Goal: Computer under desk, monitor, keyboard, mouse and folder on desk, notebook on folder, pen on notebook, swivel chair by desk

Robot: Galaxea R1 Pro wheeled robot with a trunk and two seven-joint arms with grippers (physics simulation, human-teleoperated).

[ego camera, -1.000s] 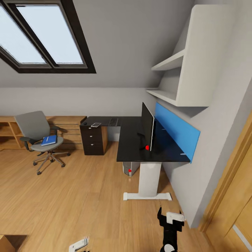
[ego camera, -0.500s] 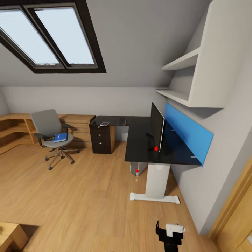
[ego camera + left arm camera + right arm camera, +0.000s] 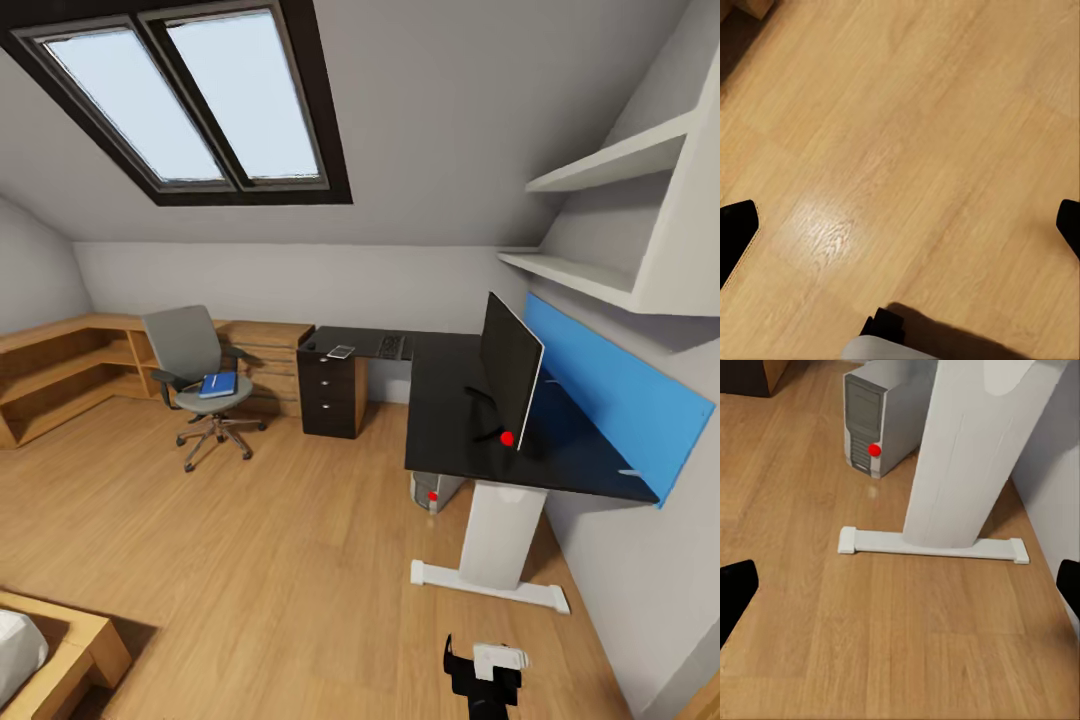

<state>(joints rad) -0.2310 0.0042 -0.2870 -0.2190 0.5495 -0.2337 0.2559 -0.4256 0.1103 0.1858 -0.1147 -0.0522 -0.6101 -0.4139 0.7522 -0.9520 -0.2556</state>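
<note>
The whole head view has swung left since the earlier frames, so the camera turned, not the furniture. At far left the swivel chair (image 3: 200,372) carries the blue folder (image 3: 218,384), well apart from the robot and off toward its left arm's side. The keyboard (image 3: 391,346) lies on the bench (image 3: 447,420), the monitor (image 3: 508,367) stands further right, and the computer (image 3: 434,491) sits beneath. The right hand (image 3: 484,668) hangs low. Both hands' fingertips sit wide apart over bare floor (image 3: 915,150), holding nothing.
</note>
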